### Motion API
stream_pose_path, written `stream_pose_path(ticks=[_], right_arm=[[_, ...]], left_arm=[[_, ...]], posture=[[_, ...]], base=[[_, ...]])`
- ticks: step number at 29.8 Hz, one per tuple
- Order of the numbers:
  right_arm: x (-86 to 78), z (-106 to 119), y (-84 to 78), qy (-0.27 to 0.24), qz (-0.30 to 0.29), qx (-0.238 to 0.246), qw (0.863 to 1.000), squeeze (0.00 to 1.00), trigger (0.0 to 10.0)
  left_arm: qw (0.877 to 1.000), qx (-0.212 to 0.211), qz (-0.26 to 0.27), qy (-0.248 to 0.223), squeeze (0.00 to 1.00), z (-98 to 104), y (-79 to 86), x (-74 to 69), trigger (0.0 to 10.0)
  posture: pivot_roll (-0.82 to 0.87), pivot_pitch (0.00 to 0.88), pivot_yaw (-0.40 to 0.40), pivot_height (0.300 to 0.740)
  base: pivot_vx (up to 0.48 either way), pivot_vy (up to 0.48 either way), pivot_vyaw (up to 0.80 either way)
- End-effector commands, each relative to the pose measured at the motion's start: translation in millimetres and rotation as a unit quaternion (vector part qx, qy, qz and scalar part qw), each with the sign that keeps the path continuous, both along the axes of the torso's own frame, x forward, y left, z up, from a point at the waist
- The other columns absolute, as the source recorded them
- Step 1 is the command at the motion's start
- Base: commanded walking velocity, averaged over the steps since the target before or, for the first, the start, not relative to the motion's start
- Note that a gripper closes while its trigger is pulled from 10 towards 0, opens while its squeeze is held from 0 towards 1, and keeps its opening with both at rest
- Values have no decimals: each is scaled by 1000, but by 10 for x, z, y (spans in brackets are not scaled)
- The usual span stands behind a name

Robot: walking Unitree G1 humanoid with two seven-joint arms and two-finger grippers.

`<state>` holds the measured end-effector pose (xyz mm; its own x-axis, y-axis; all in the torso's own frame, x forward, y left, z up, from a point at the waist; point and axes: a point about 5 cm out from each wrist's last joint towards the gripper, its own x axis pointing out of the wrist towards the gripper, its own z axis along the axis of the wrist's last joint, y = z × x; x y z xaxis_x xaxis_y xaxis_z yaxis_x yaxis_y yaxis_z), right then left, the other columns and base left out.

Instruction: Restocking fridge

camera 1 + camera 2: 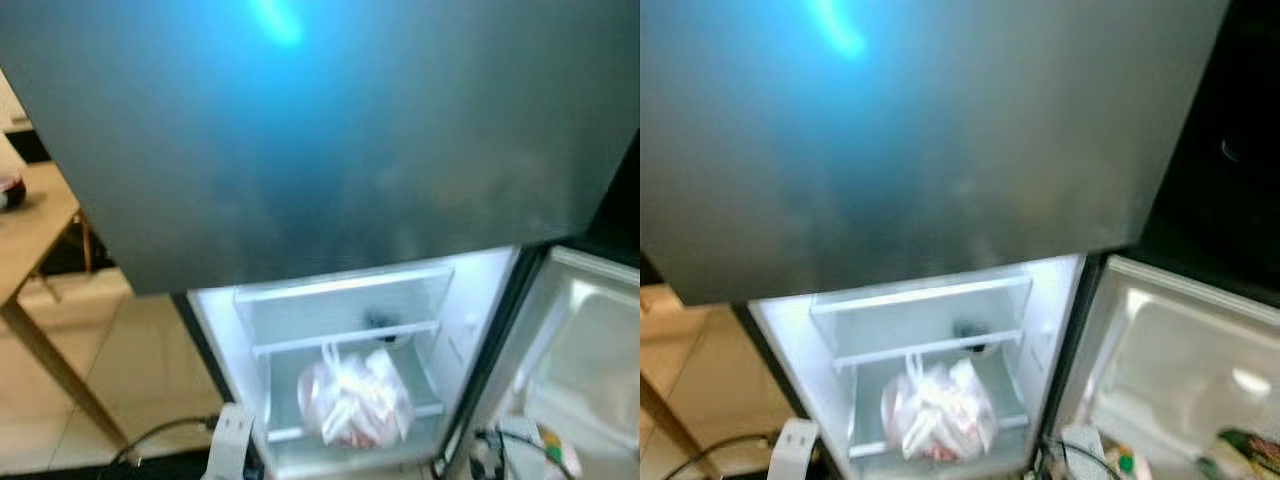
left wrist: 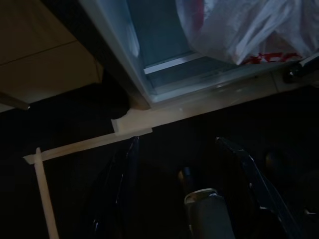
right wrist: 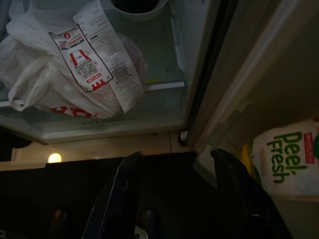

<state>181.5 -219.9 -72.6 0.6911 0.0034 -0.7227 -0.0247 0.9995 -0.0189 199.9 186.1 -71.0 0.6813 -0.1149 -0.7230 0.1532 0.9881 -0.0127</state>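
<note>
The fridge [image 1: 320, 130] stands before me, its grey upper door shut and its lit lower compartment [image 1: 345, 305] open. A white plastic bag [image 1: 355, 400] with red print sits on the lower glass shelf, and a long receipt [image 3: 99, 55] hangs from it. A white bowl with something dark in it rests on the shelf behind the bag. My right gripper [image 3: 174, 153] hangs open, low in front of the compartment's threshold. My left gripper [image 2: 176, 140] is also open, near the floor at the fridge's left corner, with the bag [image 2: 239, 25] beyond it. A dim grey shape [image 2: 207, 214] lies between its fingers; what it is I cannot tell.
The lower door [image 1: 590, 350] is swung open to the right, with a Peel Fresh carton [image 3: 286, 159] in its rack. A wooden table [image 1: 30, 230] stands at the left. The white part with a cable by the fridge's left corner is my own left arm.
</note>
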Motion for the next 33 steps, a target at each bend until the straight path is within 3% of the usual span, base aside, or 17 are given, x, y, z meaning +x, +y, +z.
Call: stream_pose_path(ticks=[1, 15, 33], right_arm=[[-3, -8, 49, -2, 5, 6, 1000, 0, 10000], [102, 34, 110, -15, 17, 14, 1000, 0, 10000], [112, 41, 132, -19, 30, 16, 999, 0, 10000]], left_arm=[[1000, -4, 6, -4, 0, -4, 11, -19, 10000], [1000, -18, 5, -24, 0, 43, -86, 74, 10000], [999, -23, 6, -48, 0, 102, -119, 153, 10000]], posture=[[-55, 13, 34, 740], [-58, 10, 34, 740], [-63, 0, 35, 740]], base=[[0, 0, 0], [0, 0, 0], [0, 0, 0]])
